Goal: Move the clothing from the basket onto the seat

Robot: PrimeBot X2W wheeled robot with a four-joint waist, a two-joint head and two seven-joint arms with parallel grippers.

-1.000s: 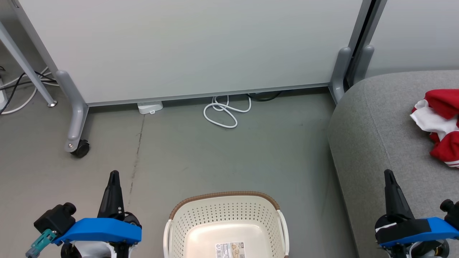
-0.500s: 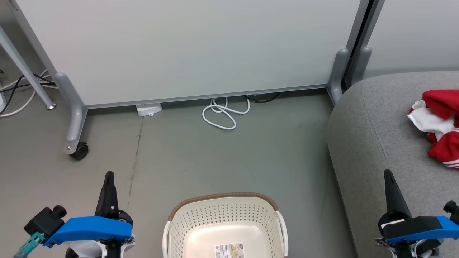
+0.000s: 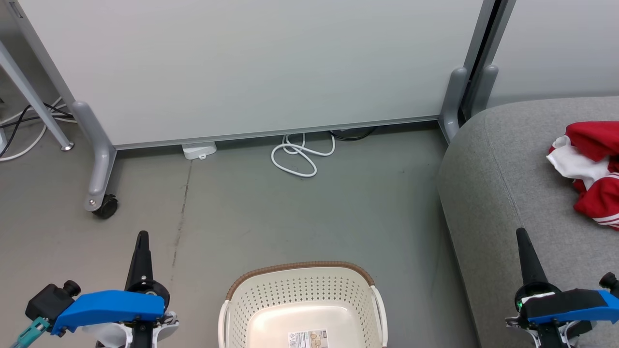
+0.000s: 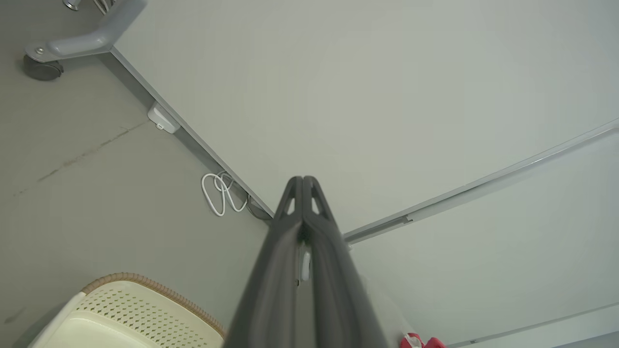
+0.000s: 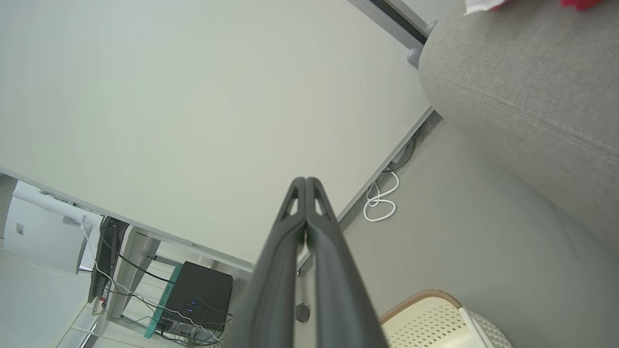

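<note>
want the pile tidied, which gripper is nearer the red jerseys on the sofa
Right. The right gripper shows against the seat, below the jerseys in the head view; the left gripper is across the basket, far side.

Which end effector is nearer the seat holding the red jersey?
The right end effector, shut, at the head view's lower right against the grey seat; the left end effector sits across the basket, over the floor.
</note>
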